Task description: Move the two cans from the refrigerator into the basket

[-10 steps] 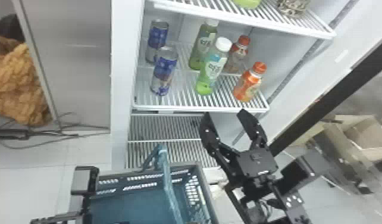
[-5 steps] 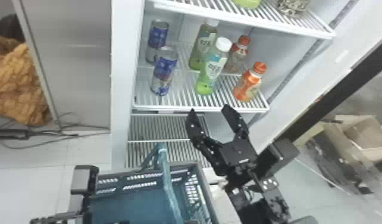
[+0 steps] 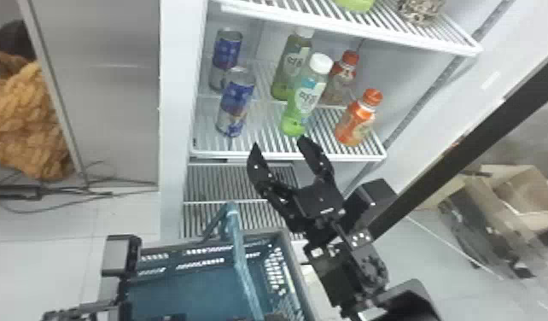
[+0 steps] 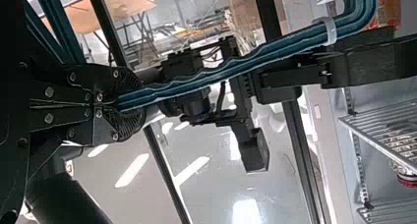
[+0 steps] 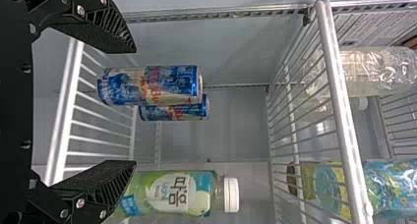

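Two cans (image 3: 237, 102) upright on the fridge shelf (image 3: 350, 157), one behind the other, beside green bottles (image 3: 305, 96); right tool (image 3: 279, 143) spread wide and empty near the shelf's front edge, left tool (image 3: 274, 317) shut and empty at the basket (image 3: 192, 284) handle (image 3: 243, 273).

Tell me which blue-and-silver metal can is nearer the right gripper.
The front blue-and-silver can, near the white wire shelf's front edge; the other stands behind it.

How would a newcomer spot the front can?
In the refrigerator, find the shelf holding the orange bottle. The front can, blue and silver, stands at the shelf's left end, nearer its front edge than the matching rear can.
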